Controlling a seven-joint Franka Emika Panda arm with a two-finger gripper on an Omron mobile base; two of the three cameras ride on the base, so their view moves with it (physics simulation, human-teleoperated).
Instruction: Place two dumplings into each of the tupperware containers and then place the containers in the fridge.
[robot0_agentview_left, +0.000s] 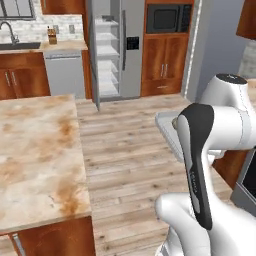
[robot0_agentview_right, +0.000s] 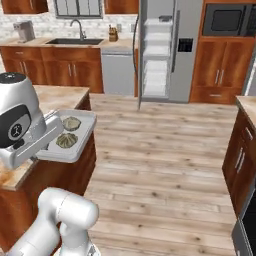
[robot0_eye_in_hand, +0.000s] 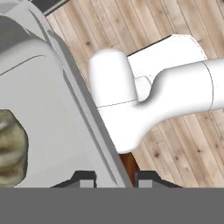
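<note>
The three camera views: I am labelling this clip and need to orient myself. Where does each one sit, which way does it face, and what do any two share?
Left base view: behind the arm on its left, facing the open fridge; the arm's white links rise at lower right.
Right base view: behind on the right, same fridge ahead; arm at lower left beside the light grey container with two dumplings.
Hand view: on the hand, looking along the pincer, which straddles the container's rim.
Both base views share the fridge, the sink counter and the wood floor.
</note>
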